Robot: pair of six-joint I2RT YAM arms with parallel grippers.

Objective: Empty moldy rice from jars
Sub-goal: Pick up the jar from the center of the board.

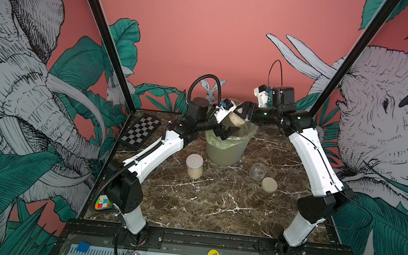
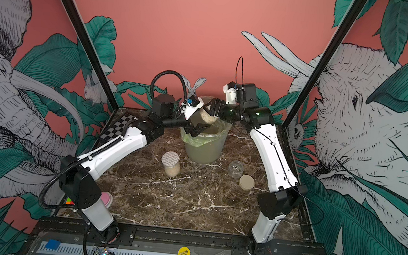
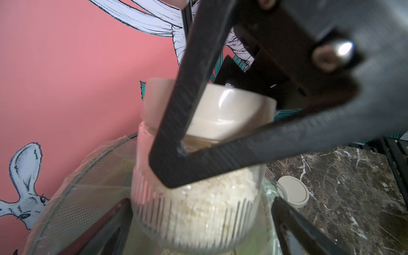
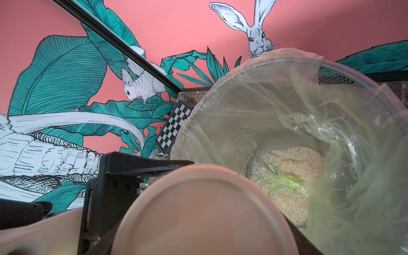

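Soft even light, faint shadows; top views bend at edges; the squat clear beige-lidded jar (image 3: 198, 209) blurred in wrist views

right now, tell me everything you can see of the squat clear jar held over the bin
The squat clear round jar has a vertically ribbed wall and a plain beige lid, still on. It is largely full of off-white rice grains. The right gripper holds it in its jaws near the lid, tilted over the big translucent bin with a green-tinted bag.
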